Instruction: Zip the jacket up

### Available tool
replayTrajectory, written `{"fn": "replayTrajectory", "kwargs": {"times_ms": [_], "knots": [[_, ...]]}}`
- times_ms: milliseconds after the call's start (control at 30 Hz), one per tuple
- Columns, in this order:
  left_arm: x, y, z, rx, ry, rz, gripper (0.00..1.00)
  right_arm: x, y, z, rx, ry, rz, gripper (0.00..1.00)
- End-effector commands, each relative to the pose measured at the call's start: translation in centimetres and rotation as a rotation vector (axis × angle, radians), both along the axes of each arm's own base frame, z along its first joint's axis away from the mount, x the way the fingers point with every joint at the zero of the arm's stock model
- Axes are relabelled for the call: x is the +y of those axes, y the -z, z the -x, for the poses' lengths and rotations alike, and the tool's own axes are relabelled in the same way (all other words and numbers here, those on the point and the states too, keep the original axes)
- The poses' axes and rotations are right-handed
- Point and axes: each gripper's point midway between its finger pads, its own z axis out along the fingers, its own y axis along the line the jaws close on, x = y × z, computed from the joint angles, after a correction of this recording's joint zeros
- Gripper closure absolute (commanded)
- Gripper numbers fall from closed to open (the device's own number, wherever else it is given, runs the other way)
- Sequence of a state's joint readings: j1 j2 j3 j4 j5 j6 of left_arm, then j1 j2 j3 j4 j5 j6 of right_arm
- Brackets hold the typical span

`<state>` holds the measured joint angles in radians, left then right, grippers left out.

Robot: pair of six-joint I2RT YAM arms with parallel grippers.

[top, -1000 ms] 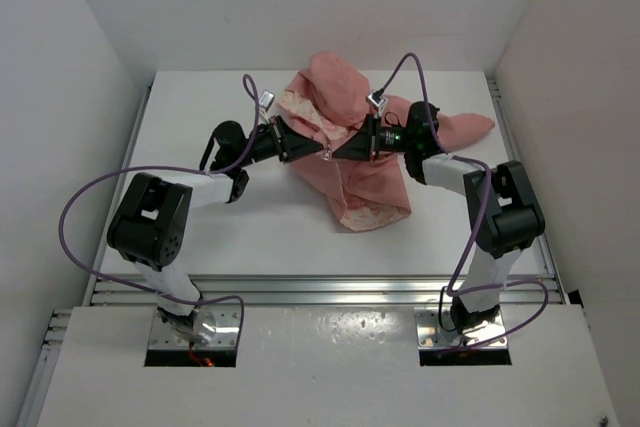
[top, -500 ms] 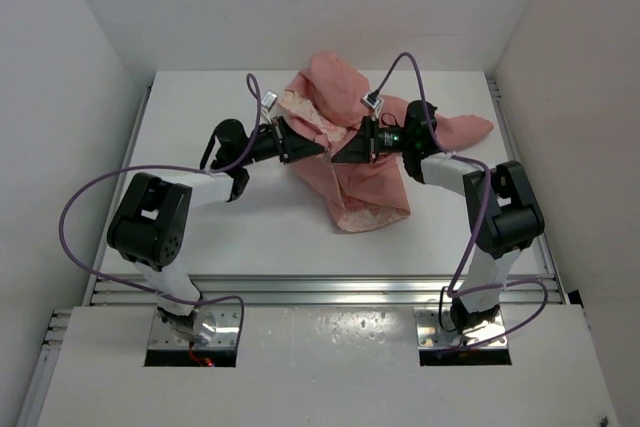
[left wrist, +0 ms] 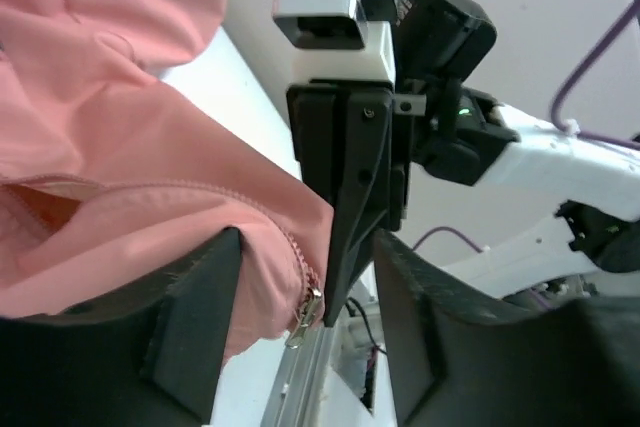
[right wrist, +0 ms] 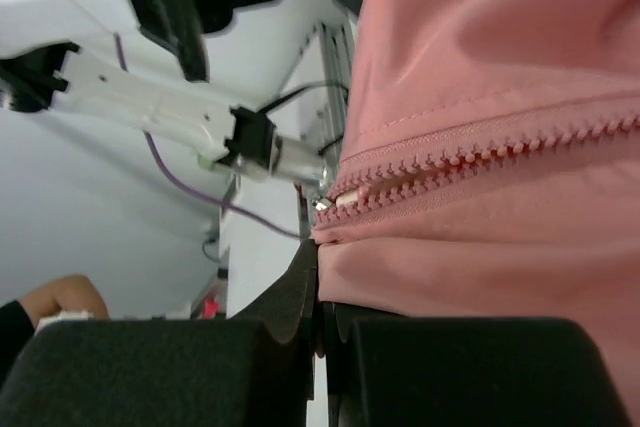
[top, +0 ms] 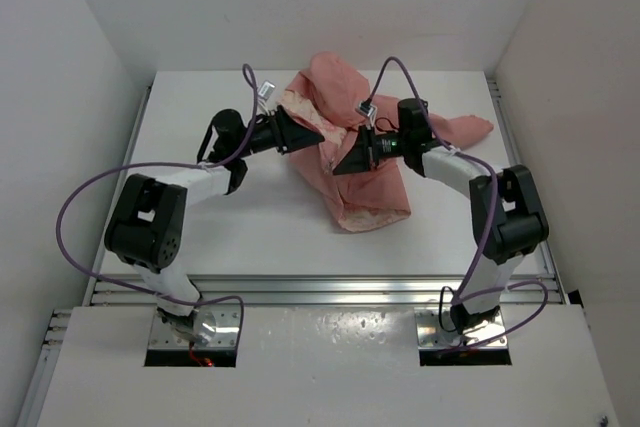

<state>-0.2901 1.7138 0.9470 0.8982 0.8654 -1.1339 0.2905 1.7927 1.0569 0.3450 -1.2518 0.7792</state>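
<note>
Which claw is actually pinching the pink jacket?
The right gripper: its jaws are shut on the jacket beside the zipper, while the left gripper is open.

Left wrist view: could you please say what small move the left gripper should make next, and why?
Probably close the left gripper on the zipper pull. Its jaws stand apart with the pull hanging between them, untouched, while the right gripper is shut on the jacket close to that pull.
</note>
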Motion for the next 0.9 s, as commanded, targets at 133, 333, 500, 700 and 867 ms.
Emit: {"fn": "replayTrajectory", "kwargs": {"times_ms": [133, 333, 500, 700, 867], "knots": [[3.4, -1.9, -1.0, -0.229, -0.105, -0.213, 0.35, -0.9, -1.1, 3.8, 0.017, -0.086, 0.062, 1.00], [4.5, 0.8, 1.3, -0.606, -0.026, -0.602, 0.35, -1.1, -1.1, 5.4, 0.087, -0.084, 0.050, 1.00], [2.8, 0.6, 6.3, -0.926, 0.047, -0.735, 0.43, -0.9, -1.3, 5.1, 0.185, -0.039, 0.049, 1.00], [0.9, -0.2, 11.2, -1.154, 0.037, -0.791, 0.44, -0.4, -0.6, 4.5, 0.304, 0.029, 0.013, 1.00], [0.0, 1.5, 13.5, -1.253, -0.006, -0.872, 0.43, -0.1, -0.6, 3.3, 0.363, 0.097, -0.010, 1.00]]}}
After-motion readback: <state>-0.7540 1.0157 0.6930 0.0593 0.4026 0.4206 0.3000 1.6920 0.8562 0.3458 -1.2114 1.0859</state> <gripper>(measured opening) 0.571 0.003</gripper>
